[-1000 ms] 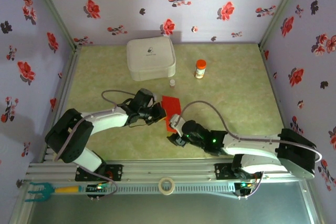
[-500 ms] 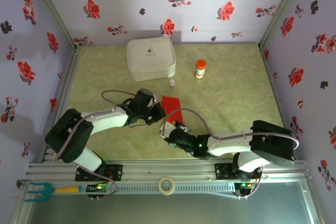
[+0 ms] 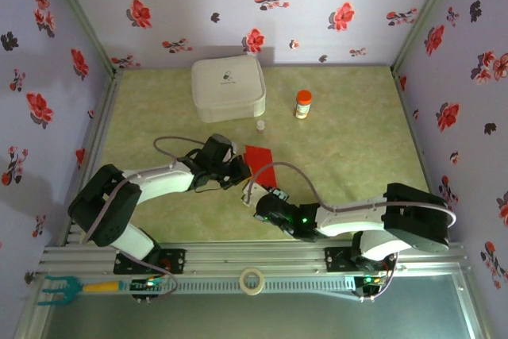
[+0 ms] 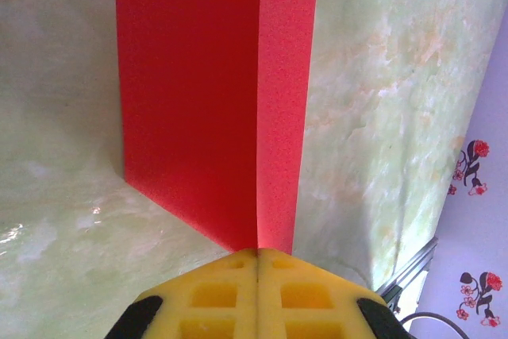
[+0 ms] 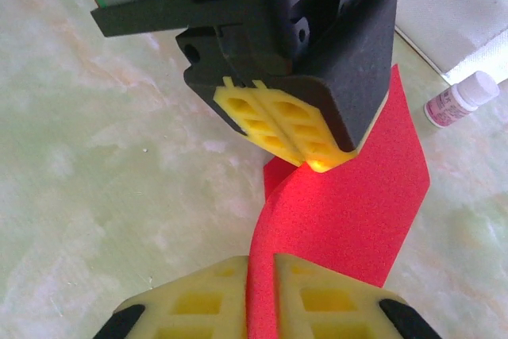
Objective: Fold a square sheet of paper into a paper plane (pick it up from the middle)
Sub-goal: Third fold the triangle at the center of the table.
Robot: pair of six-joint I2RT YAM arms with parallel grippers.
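Note:
The square sheet of paper is bright red and creased along its middle, standing up off the table left of centre. My left gripper is shut on its left end; in the left wrist view the fold runs away from the closed yellow fingertips. My right gripper sits just in front of it. In the right wrist view its yellow fingers are closing on the near edge of the paper, facing the left gripper a short way off.
A white rounded case stands at the back. An orange-capped bottle and a small white bottle are behind the paper. A tape roll lies on the front rail. Flowered walls close three sides.
My right gripper has slid a little left along the paper's near edge and is closing its jaws on it. The left gripper and its hold have not moved.

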